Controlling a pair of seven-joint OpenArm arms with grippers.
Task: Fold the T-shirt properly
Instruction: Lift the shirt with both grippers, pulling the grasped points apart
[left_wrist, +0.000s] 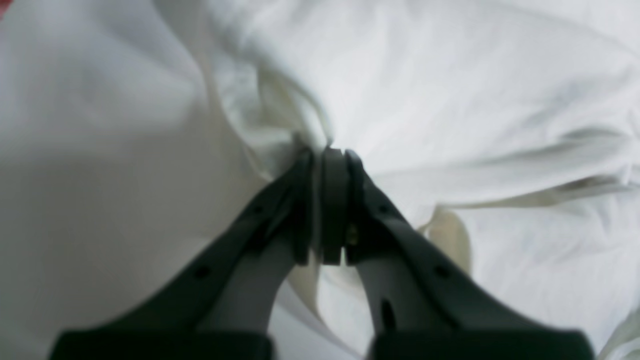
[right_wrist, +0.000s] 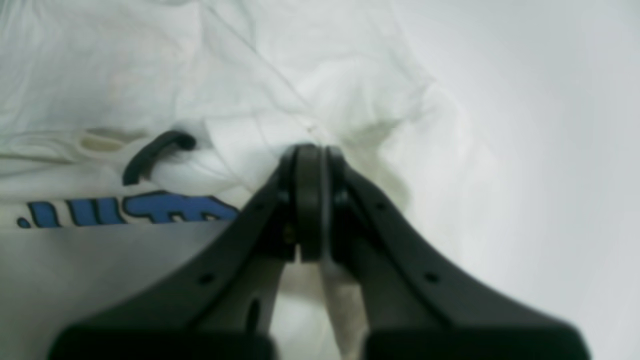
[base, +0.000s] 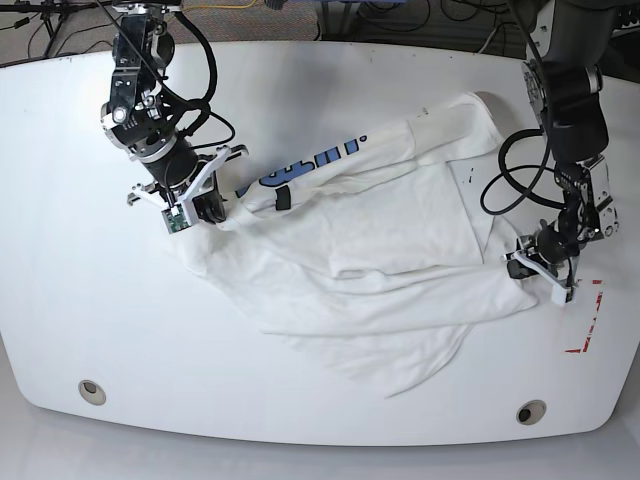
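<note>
The white T-shirt (base: 400, 230) lies crumpled across the middle of the table, with blue lettering (base: 310, 165) showing along a folded-over edge. My right gripper (base: 212, 212) is at the shirt's left end, shut on a bunch of its cloth (right_wrist: 280, 135); the blue letters (right_wrist: 150, 210) and a black outline mark (right_wrist: 150, 152) lie just right of it. At the shirt's right edge my left gripper (base: 522, 268) is shut on a pinch of white fabric (left_wrist: 320, 135), which puckers into folds at the fingertips (left_wrist: 332, 160).
The white table (base: 100, 330) has two round holes near its front edge (base: 91, 390) (base: 531, 411). Red tape marks (base: 590, 320) sit at the right front. Cables (base: 300, 15) run along the back edge.
</note>
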